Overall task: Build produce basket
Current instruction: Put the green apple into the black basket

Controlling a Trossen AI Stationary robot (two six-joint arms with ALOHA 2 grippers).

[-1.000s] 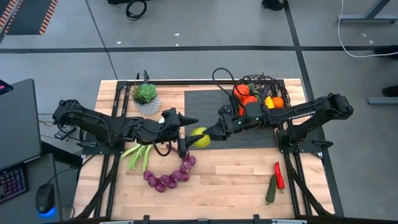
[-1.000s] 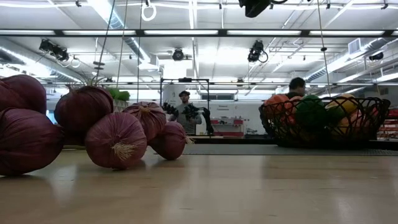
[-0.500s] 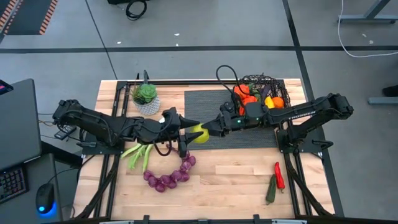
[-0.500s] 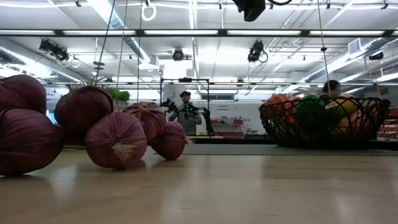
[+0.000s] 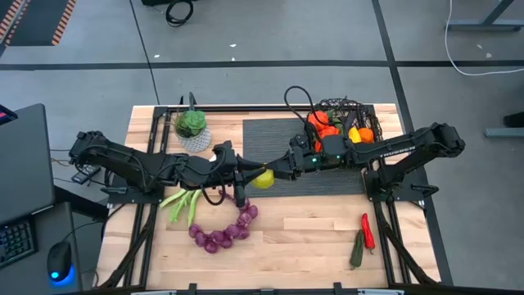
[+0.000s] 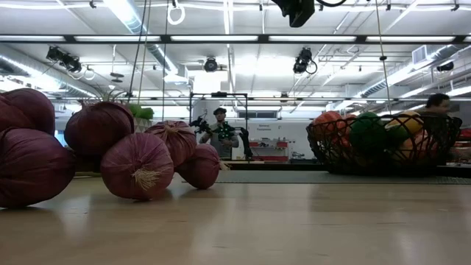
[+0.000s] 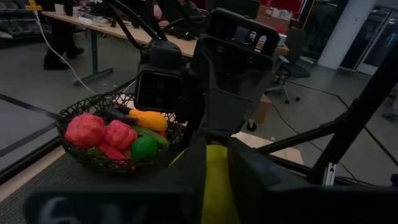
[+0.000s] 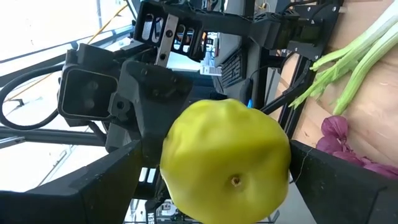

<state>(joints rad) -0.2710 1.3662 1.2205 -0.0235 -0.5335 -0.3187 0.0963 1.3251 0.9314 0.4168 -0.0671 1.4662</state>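
Between the two claws sat a yellow-green apple (image 5: 263, 179): left claw (image 5: 250, 175) nearly shut beside it, right claw (image 5: 274, 171) spread apart around it, basket (image 5: 342, 120) behind the right claw

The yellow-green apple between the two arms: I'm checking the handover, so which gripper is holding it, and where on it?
The right gripper holds the yellow-green apple by its sides, fingers wide; the left gripper sits nearly shut beside it.

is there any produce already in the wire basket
Yes: in the left wrist view the basket already holds red, orange and green produce, while the yellow-green fruit is still outside it, between the grippers.
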